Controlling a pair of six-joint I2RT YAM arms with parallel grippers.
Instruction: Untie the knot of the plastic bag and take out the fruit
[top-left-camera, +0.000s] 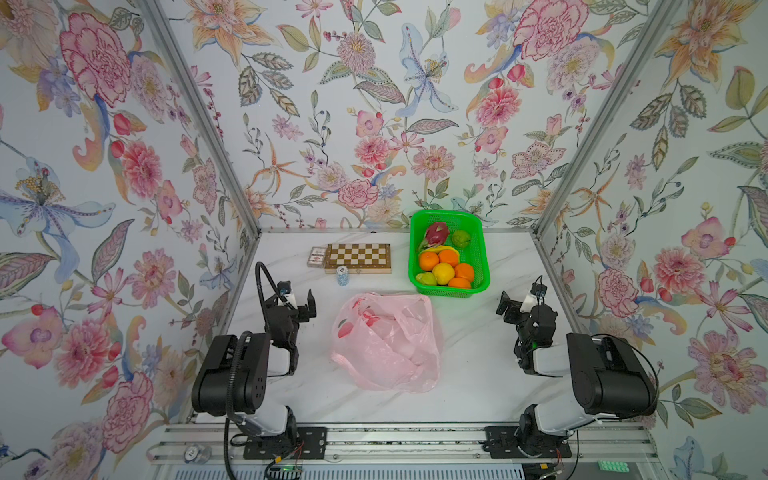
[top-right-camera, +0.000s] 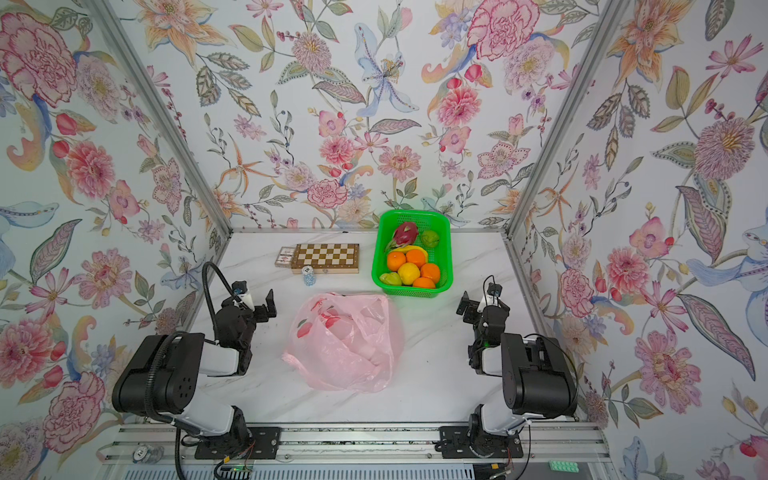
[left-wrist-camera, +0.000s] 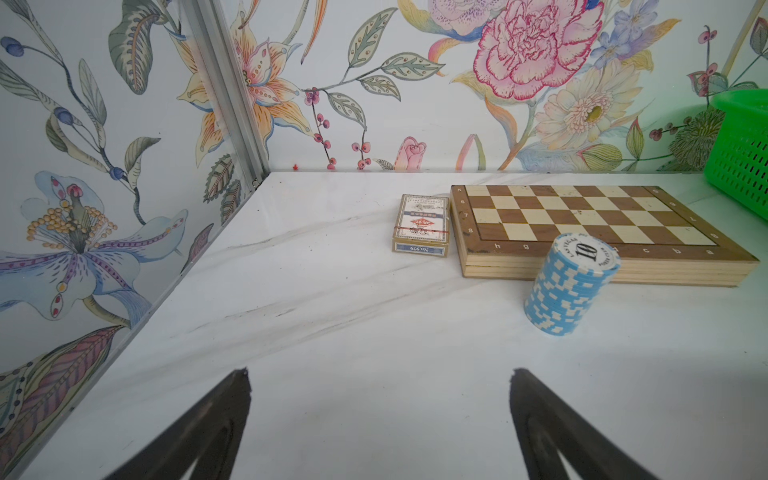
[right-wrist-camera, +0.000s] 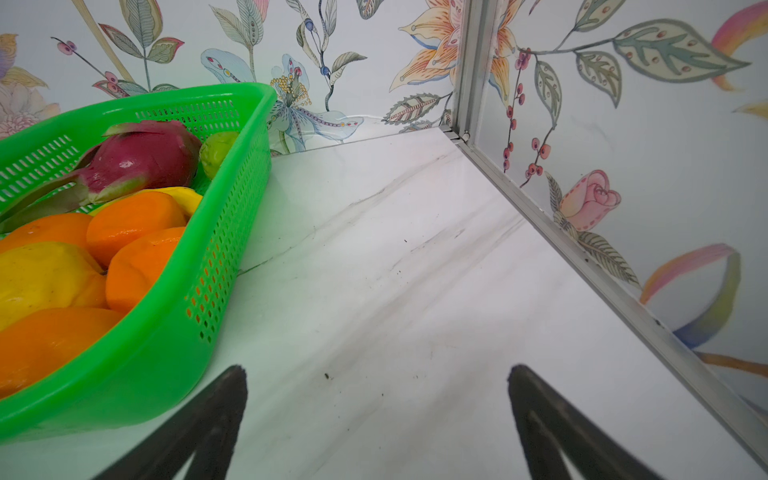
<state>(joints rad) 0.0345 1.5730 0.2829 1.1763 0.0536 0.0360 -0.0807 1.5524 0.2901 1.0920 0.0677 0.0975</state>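
At the back of the white marble-patterned tabletop lies a folded wooden chessboard. A small pack of playing cards sits just beside it, and a stack of blue-and-white poker chips stands in front. To their right is a green perforated plastic basket, which holds the fruit: oranges, a yellow citrus, a magenta dragon fruit, a greenish round fruit and a yellow banana.

The thin translucent pale-pink plastic bag, printed with red-pink fruit, lies crumpled and slack in the middle of the tabletop between the two arms. It is just beside the basket's near wall.

The left end effector and the right end effector hover with jaws spread wide, holding nothing, each well apart from the bag.

The bag's handle strips are lost in its folds, so whether they are tied cannot be told. The wrist views cut off the basket.
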